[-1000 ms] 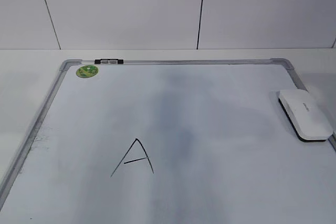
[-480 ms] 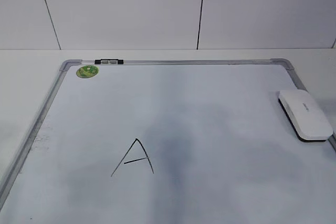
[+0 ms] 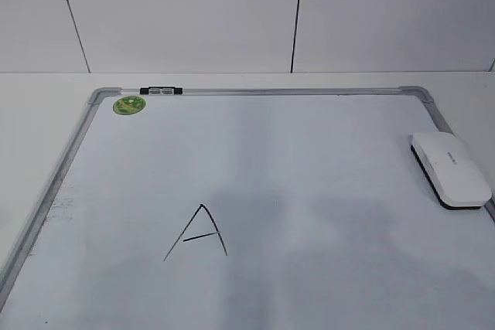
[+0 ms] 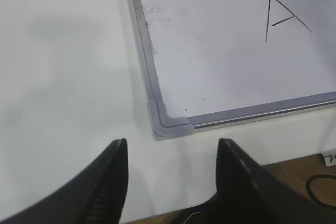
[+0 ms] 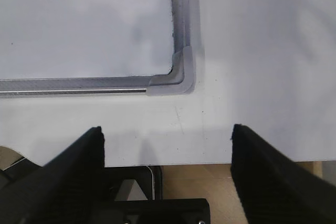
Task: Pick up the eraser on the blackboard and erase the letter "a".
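Only the grey shadows on the blackboard (image 3: pixel 69 161) have shifted since the earlier frames; the eraser (image 3: pixel 451 168) lies where it did, on the board's right edge by the frame. We see only an angular capital "A" (image 3: pixel 196 233) drawn left of centre, so we take that as the letter to erase. Our left gripper (image 4: pixel 172 182) hangs with its fingers spread over the near left corner, empty; our right gripper (image 5: pixel 167 174) is likewise spread wide above the near right corner. For the pickup, we judge the right arm best placed: travel up along the frame, turn the fingers across the eraser's narrow width, and close on its white sides, not the felt
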Controlling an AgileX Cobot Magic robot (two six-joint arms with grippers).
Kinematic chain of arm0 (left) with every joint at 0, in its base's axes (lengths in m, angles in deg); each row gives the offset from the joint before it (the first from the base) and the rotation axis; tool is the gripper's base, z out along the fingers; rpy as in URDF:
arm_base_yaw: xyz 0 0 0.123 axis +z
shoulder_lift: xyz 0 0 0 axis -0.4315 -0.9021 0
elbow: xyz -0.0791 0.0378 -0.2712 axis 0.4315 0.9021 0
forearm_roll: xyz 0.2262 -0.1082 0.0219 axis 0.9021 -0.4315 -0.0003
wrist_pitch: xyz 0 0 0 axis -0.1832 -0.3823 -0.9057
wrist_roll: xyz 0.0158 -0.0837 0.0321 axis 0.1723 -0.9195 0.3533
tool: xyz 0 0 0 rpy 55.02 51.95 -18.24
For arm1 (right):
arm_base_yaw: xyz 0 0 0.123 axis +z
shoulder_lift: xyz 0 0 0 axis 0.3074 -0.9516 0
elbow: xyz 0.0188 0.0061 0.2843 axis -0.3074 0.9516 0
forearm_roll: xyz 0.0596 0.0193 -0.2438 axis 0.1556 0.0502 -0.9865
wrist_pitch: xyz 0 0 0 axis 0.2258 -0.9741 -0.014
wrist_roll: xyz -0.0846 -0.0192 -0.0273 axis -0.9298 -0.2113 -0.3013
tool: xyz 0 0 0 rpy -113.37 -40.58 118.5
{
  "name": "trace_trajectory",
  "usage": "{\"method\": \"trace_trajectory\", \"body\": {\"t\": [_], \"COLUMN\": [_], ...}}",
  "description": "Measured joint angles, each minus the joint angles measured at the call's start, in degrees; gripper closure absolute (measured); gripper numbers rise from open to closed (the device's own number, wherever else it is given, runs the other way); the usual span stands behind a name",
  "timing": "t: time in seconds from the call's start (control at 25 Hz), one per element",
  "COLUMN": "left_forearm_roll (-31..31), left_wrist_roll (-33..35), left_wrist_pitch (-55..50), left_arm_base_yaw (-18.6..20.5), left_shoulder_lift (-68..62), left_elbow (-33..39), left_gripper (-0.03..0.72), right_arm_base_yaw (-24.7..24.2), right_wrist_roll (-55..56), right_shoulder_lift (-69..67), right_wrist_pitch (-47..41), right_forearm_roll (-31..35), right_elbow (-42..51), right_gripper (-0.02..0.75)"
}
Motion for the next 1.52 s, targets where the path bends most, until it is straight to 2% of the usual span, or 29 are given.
{"method": "trace_trajectory", "body": {"t": [0.44, 0.68, 1.52], "left_forearm_roll": [0.99, 3.59, 2.93], "left_wrist_roll": [-0.13, -0.13, -0.13], "left_wrist_pitch": [2.31, 5.34, 8.98], "left_arm_base_yaw": [0.0, 0.0, 0.0], "left_shoulder_lift": [0.0, 0.0, 0.0], "left_elbow": [0.65, 1.25, 2.88], "left_gripper": [0.282, 0.288, 0.295], "right_arm_base_yaw": [0.0, 0.0, 0.0], "right_wrist_roll": [0.0, 0.0, 0.0], "right_shoulder_lift": [1.38, 1.38, 1.38], "right_wrist_pitch": [4.6, 8.44, 7.87], "right_forearm_roll": [-0.13, -0.13, -0.17], "right_elbow": [0.4, 1.31, 3.27], "right_gripper": [0.145, 0.145, 0.146]}}
